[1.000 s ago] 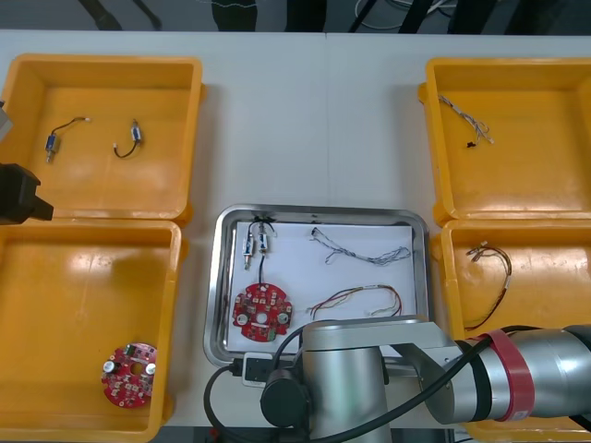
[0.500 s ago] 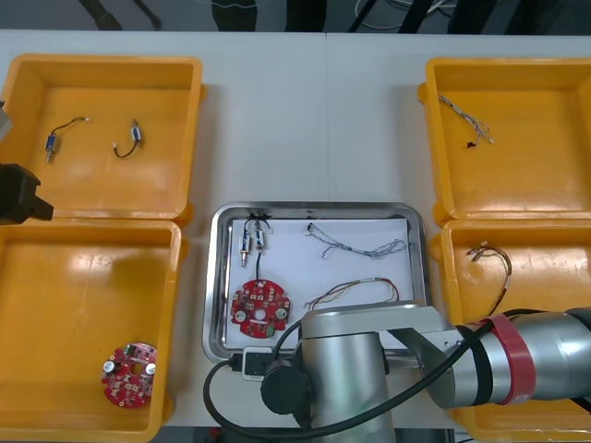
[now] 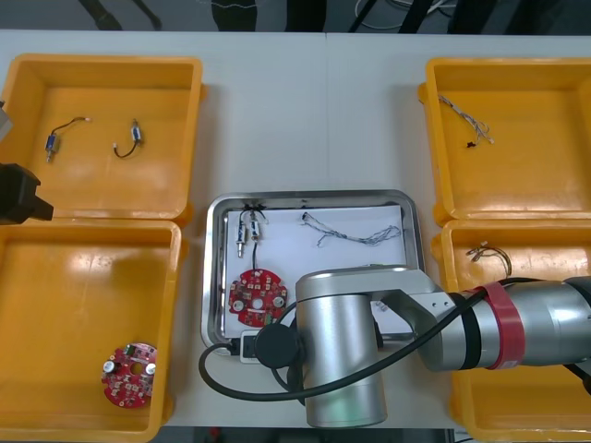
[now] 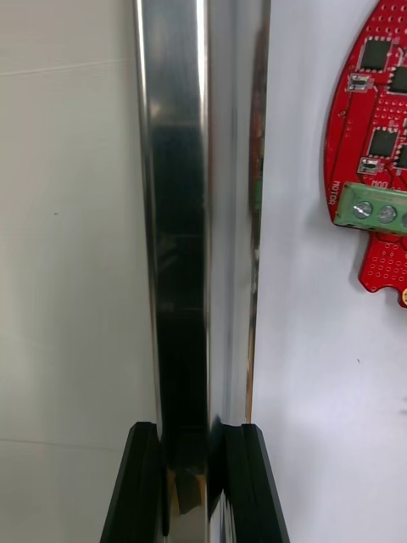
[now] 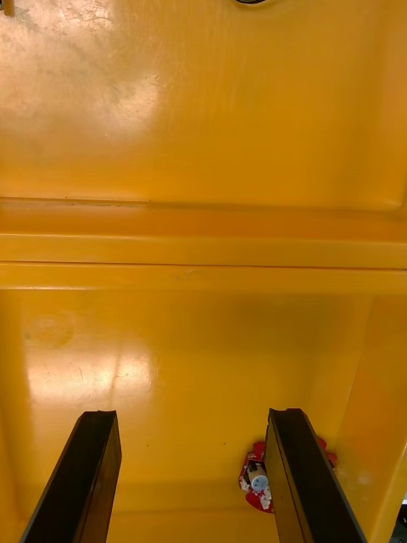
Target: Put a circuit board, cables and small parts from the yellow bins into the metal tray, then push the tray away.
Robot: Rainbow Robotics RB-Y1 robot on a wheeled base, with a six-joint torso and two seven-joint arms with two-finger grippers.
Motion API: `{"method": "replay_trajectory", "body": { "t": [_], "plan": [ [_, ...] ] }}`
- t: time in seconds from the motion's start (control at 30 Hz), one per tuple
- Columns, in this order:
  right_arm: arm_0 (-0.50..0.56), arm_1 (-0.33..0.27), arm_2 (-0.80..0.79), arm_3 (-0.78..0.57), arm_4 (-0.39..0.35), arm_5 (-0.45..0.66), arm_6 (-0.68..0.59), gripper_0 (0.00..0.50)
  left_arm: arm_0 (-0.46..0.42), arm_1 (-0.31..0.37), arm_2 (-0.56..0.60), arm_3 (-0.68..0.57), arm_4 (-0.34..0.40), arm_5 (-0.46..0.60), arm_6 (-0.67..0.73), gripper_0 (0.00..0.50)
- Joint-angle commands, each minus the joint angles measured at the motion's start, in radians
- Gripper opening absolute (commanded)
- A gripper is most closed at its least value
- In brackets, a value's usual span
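Observation:
The metal tray (image 3: pixel 314 197), white inside, lies between the bins. It holds a round red circuit board (image 3: pixel 257 297), small metal parts (image 3: pixel 247 231) and a blue and white cable (image 3: pixel 351 233). My right arm (image 3: pixel 369 341) covers the tray's near edge. In the right wrist view my right gripper (image 4: pixel 193 433) is shut on the tray's shiny rim (image 4: pixel 182 212), with the board (image 4: pixel 377 170) just inside it. My left gripper (image 5: pixel 191 475) hangs open over a yellow bin, with a red circuit board (image 5: pixel 259 479) by one finger.
The far left bin (image 3: pixel 102 65) holds small metal parts (image 3: pixel 136 137). In the near left bin (image 3: pixel 55 305) lies a red board (image 3: pixel 128 376). Cables lie in the far right bin (image 3: pixel 554 138) and the near right bin (image 3: pixel 545 277). Bare table stretches beyond the tray.
The tray has slid away from the robot, towards the table's far edge, with my right arm following it. The red and yellow cable is now under the arm.

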State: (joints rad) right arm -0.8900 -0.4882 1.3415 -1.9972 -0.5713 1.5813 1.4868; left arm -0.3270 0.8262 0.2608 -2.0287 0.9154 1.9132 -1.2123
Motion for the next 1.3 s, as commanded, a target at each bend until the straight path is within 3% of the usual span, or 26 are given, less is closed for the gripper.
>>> {"method": "replay_trajectory", "body": {
  "t": [0.03,0.47,1.3],
  "plan": [
    [-0.053,-0.012,-0.041,0.028,-0.048,-0.026,0.029,0.000,0.022,0.042,0.031,-0.028,-0.009,0.007,-0.093,0.500],
    [-0.164,-0.016,-0.077,0.143,-0.186,-0.075,0.073,0.000,0.022,0.042,0.031,-0.028,-0.009,0.007,-0.093,0.500],
    [-0.254,-0.027,-0.090,0.288,-0.213,-0.164,0.162,0.000,0.022,0.042,0.031,-0.028,-0.009,0.007,-0.093,0.500]
  ]
}}
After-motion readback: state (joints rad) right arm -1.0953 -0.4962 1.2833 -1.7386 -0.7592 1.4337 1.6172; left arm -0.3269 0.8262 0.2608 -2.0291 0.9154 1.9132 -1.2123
